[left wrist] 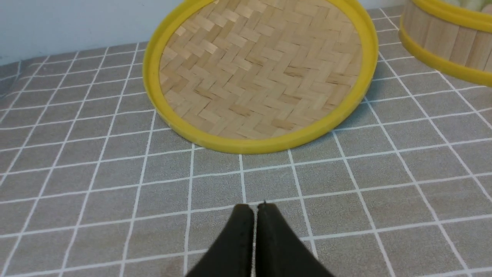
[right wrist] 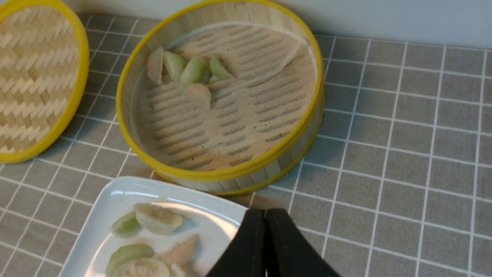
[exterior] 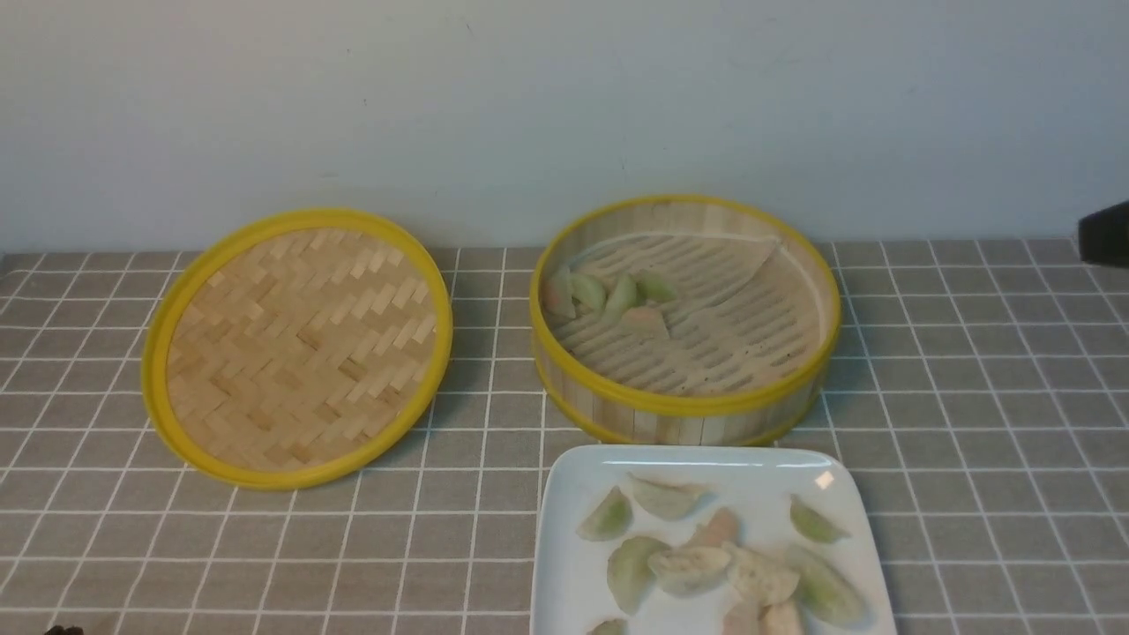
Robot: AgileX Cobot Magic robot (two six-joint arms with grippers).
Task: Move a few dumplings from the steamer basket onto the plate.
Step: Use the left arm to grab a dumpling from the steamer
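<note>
The steamer basket (exterior: 688,407) stands at centre right by the wall and holds several green and pinkish dumplings (exterior: 609,295) at its far left side. It also shows in the right wrist view (right wrist: 246,171) with the dumplings (right wrist: 194,71). The white plate (exterior: 573,494) lies in front of it with several dumplings (exterior: 706,560); it also shows in the right wrist view (right wrist: 111,200). My right gripper (right wrist: 265,211) is shut and empty, high up to the right of the basket. My left gripper (left wrist: 253,207) is shut and empty over the cloth, short of the lid.
The flat woven yellow-rimmed lid (exterior: 300,344) lies left of the basket, also in the left wrist view (left wrist: 261,73). A grey checked cloth (exterior: 970,397) covers the table. A pale wall runs behind. A dark arm part (exterior: 1107,234) shows at the right edge.
</note>
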